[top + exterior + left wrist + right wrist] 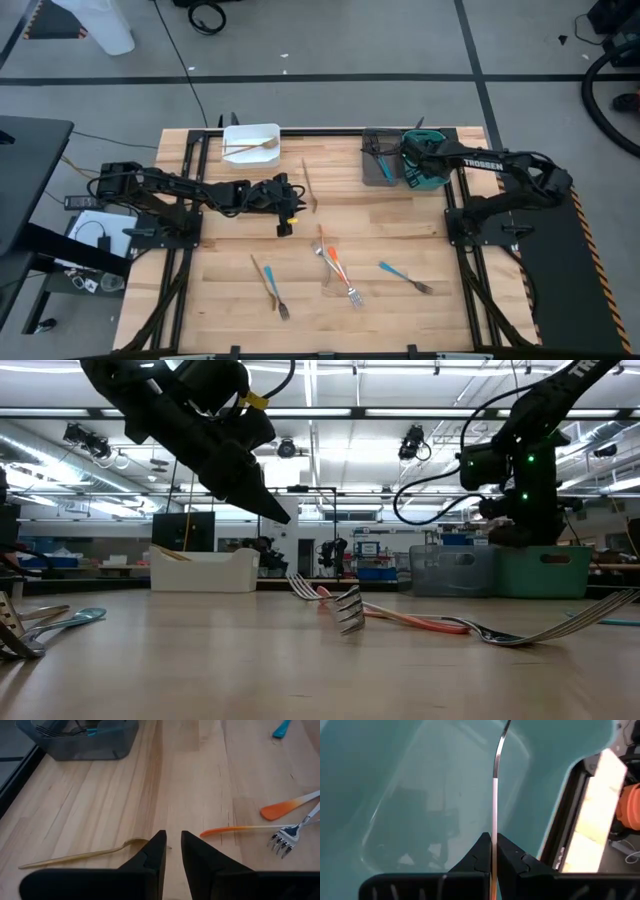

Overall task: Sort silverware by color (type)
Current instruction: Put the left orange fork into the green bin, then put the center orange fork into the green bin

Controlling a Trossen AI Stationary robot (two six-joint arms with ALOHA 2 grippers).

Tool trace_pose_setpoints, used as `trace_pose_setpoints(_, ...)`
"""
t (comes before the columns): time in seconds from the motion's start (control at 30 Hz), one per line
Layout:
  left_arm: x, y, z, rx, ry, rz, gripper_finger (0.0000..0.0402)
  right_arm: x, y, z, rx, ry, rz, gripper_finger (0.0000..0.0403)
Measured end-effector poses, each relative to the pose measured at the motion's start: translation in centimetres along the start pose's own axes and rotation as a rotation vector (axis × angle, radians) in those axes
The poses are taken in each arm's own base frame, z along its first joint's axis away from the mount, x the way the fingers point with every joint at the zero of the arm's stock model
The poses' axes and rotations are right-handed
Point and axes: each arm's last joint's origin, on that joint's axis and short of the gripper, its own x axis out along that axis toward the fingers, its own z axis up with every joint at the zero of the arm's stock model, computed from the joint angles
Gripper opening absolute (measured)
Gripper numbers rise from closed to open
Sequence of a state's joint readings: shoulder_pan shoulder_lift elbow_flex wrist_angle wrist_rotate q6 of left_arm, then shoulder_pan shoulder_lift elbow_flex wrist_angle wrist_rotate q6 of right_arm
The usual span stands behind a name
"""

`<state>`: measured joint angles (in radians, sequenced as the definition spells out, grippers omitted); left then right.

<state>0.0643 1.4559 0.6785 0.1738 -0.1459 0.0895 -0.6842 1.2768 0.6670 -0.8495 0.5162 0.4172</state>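
My left gripper (pixel 286 207) hovers above the table's middle, narrowly open and holding nothing (pixel 173 845). In the low view its fingertips (pixel 272 505) are well off the wood. A thin gold utensil (pixel 85 855) lies flat on the table just beside it (pixel 310 186). My right gripper (pixel 493 840) is over the teal bin (pixel 428 168), shut on a slim metal utensil (pixel 494 780). Two orange-handled forks (pixel 336 266) and two blue-handled forks (pixel 271 286) (pixel 405 277) lie flat near the near edge. My right gripper pinches the slim metal utensil between its two fingers, on the straight stem (pixel 493 820). I see the utensil edge-on, running straight out from the fingertips along them. Its curved far end (pixel 504 732) is lifted clear above the teal bin's floor.
A white bin (pixel 250 140) holding a gold spoon stands at the far edge, left of centre. A grey bin (pixel 378 160) with utensils stands next to the teal bin. Bare wood lies between the bins and the forks.
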Motion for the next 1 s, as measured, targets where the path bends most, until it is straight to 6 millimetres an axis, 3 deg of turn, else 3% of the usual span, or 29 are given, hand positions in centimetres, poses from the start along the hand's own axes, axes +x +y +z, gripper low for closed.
trace_pose_setpoints(0.6,-0.2,-1.3,0.1,0.032,-0.007,-0.038,0.0066,0.4,0.3,0.5,-0.003,0.001,0.041,0.0084)
trace_pose_setpoints(1.0,-0.5,-3.5,0.2,0.141,-0.03,-0.208,0.0066,-2.8,-0.1,2.2,0.022,-0.096,0.098,0.0083)
